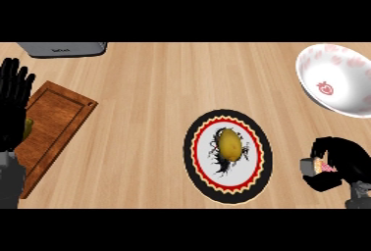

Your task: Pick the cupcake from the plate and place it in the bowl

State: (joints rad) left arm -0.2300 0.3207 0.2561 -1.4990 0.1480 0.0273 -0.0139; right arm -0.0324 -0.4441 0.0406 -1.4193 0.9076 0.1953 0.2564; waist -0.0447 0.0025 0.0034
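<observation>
Head view, steeply down onto a wooden counter (159, 83). Finds the right hand (342, 158) low at the right edge, clenched round the cupcake (319, 167), of which only a pale wrapper and a bit of pink show between thumb and fingers. Puts the cupcake off the plate (193, 162) already, just to its right, and well short of the bowl (348, 73), which sits further up the same side. Reads as a carry under way, judged from the curled grasp and the place between the two dishes. Calls next for a move up and away from the body, then a release over the rim.

Sees no food inside the bowl: only white walls with a red printed pattern, and part of it cut off by the edge. Notes one yellow-brown oval thing (230, 143) lying on the middle of the plate, untouched.

Leaves the left hand (14, 98) at the left edge, fingers straight and up, resting over a wooden cutting board (62, 115), clear of the work. Adds a grey appliance (62, 48) at the top left.
</observation>
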